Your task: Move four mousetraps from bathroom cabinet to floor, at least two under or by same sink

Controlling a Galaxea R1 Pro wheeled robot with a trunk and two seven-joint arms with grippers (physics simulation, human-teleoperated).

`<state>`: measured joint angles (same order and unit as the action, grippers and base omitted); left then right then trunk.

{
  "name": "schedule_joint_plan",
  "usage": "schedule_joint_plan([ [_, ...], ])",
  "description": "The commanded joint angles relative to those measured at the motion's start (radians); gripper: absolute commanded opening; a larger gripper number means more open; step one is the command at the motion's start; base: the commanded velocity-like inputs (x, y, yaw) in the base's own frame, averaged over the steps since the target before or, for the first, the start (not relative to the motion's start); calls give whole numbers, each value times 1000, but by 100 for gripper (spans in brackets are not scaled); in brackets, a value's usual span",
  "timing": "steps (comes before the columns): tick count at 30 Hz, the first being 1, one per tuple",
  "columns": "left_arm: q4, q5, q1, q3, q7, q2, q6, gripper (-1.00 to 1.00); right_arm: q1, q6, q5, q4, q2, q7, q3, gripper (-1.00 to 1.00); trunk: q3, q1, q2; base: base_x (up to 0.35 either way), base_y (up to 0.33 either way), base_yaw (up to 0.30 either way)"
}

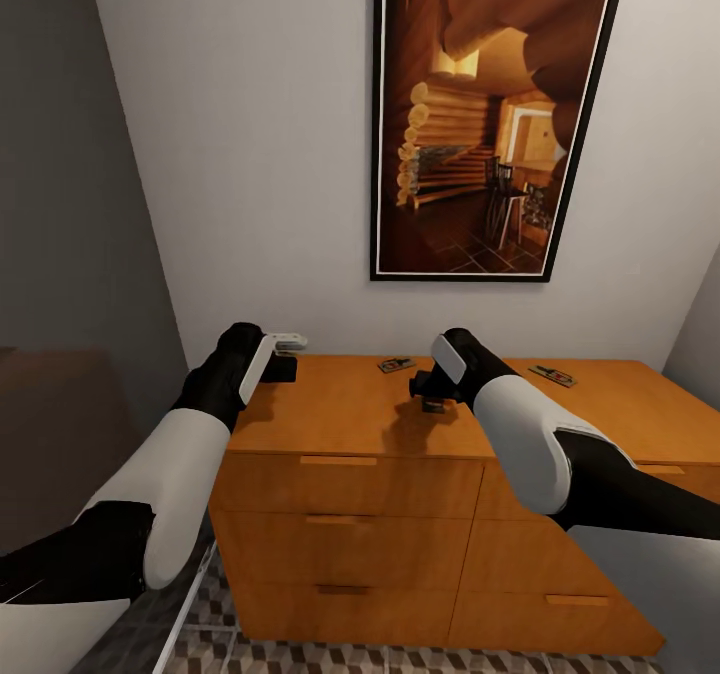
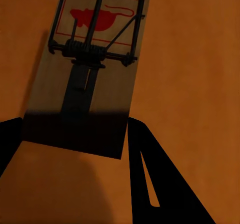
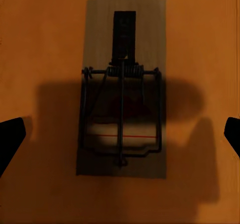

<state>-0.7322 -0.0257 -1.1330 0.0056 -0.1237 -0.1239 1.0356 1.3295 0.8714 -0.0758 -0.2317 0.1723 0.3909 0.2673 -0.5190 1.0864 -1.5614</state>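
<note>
I've got both arms over the top of the cabinet [image 1: 350, 409], the orange-brown drawer chest against the white wall under the framed picture [image 1: 495, 114]. A strip of the cube-pattern bathroom floor [image 1: 400, 659] shows at the chest's foot.

Left gripper [image 1: 285, 354] hangs over the top's left rear corner. In the left wrist view its fingers [image 2: 160, 184] are spread, the near end of a mousetrap between them, and the rest of it lies flat on the wood ahead of the tips. Long axis runs away from the cam, a bit slanted; the red mouse print and spring bar sit at the far end, near end in shadow.

Right gripper [image 1: 432, 394] hovers mid-top. Right wrist view: finger tips [image 3: 11, 139] at either edge, wide apart, straddling w/o touching a second trap [image 3: 121, 87] that's centred below. Its long axis lies across the line between the fingers; dark catch plate at one end, wire loop at the other.

Head view also shows two more traps flat on the top near the wall: one [image 1: 396, 364] betw the grippers, one [image 1: 553, 375] well to the right, long axis skewed diagonally.
</note>
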Motion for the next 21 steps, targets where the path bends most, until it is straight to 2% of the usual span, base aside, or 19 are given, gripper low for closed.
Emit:
schedule_joint_plan([
  [1, -1, 0, -1, 1, -2, 0, 4, -100, 0, 1, -8, -2, 0, 8, 1, 100, -1, 0, -1, 0, 0, 0],
  [21, 0, -3, -1, 1, -2, 0, 4, -100, 0, -39, -7, 28, -8, 7, 1, 100, -1, 0, -1, 0, 0, 0],
])
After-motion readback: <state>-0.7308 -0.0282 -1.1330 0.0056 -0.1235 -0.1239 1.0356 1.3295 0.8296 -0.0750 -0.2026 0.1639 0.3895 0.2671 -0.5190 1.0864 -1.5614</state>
